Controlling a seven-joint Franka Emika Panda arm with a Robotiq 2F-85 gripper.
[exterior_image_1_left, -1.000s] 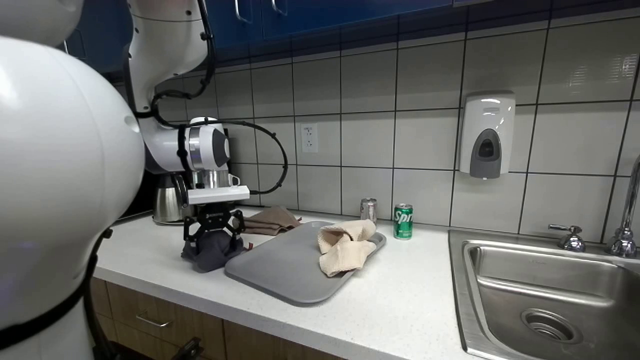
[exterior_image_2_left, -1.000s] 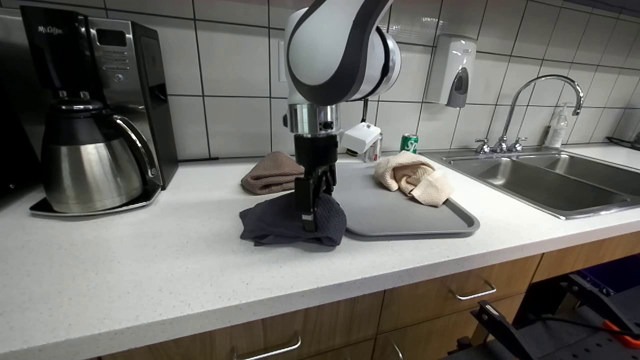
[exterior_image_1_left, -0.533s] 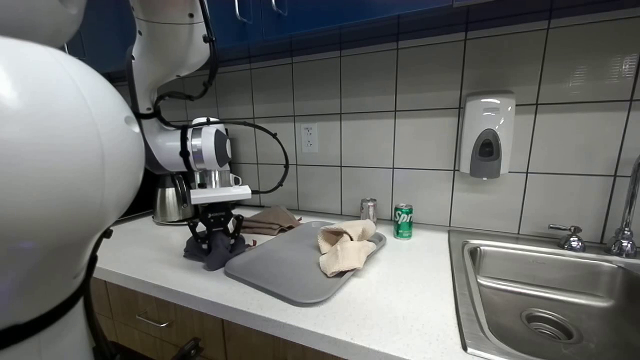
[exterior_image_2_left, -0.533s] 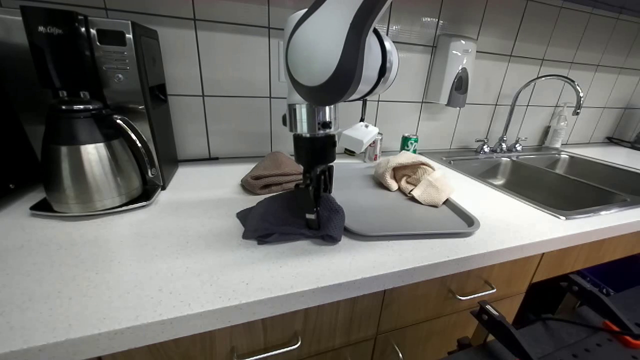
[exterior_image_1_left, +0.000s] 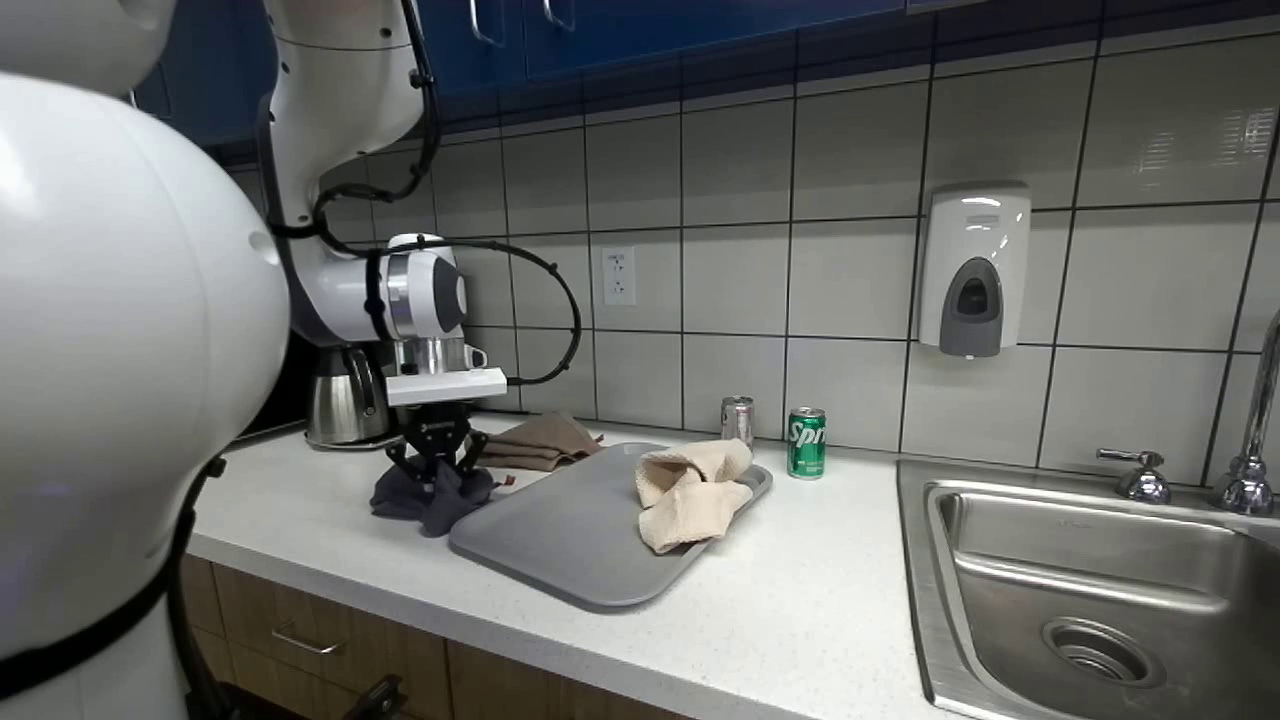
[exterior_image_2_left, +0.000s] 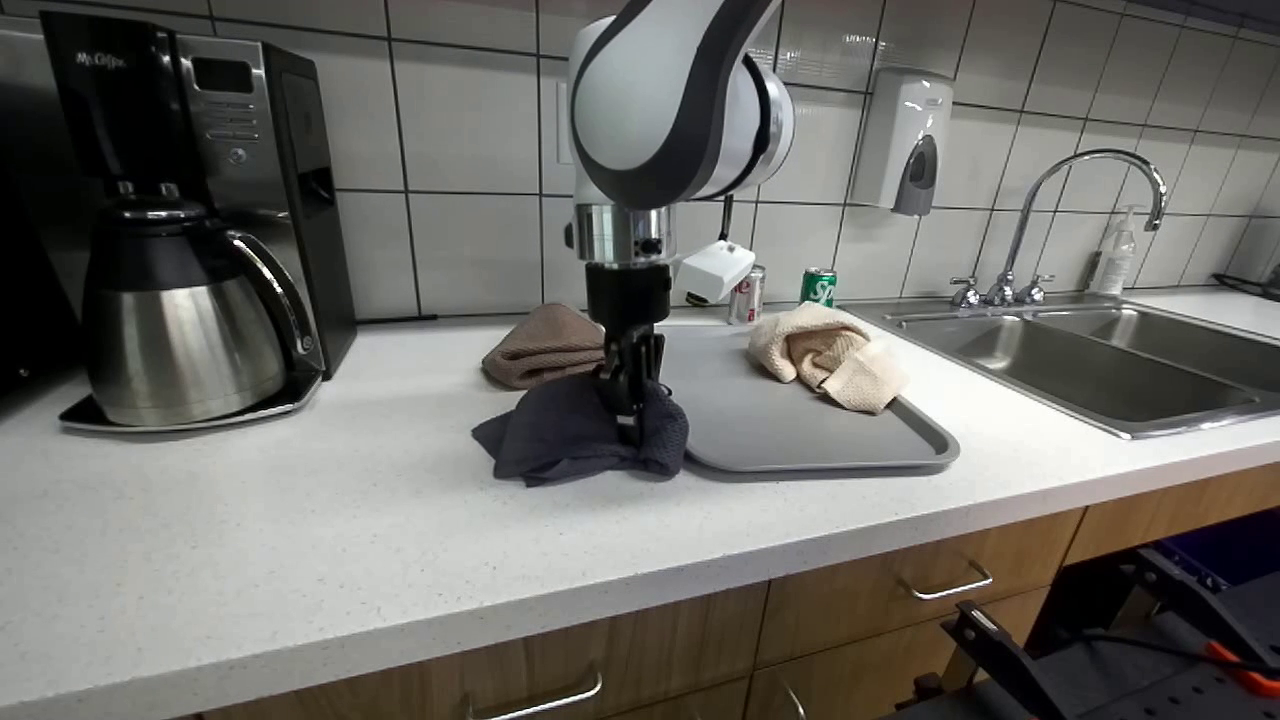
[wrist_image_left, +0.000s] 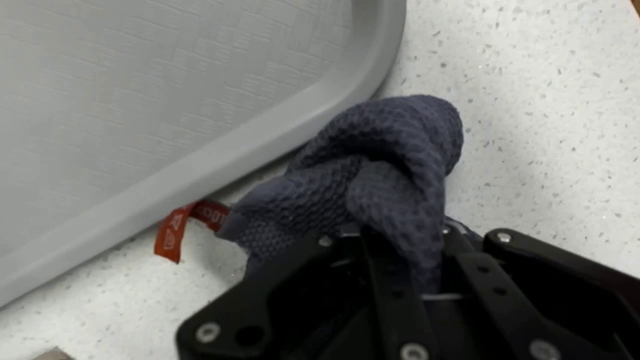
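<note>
- While I am standing by the white speckled countertop, the black two-fingered metal claw is clenching a fold of a crumpled, dark blue-gray, honeycomb-textured cloth, a finger pressing on either side of it.
- Directly beneath the claw, the cloth is resting on the countertop, sitting nearer the front edge than a folded brown fabric towel, which is lying toward the back edge.
- What I am judging to matter most is the side: a gray, rectangular, round-cornered plastic tray is lying just beside the cloth, toward the end with the silver steel sink.
- Crumpled as it is, the cloth is spreading its longer way roughly along the front edge; the only arm, white and jointed, is hanging right over it.
- The fingertips are disappearing into fabric, and I am not managing to tell whether cloth and tray rim are touching.
- A red printed tag is poking out toward the back edge, its lettering hard to read.
</note>
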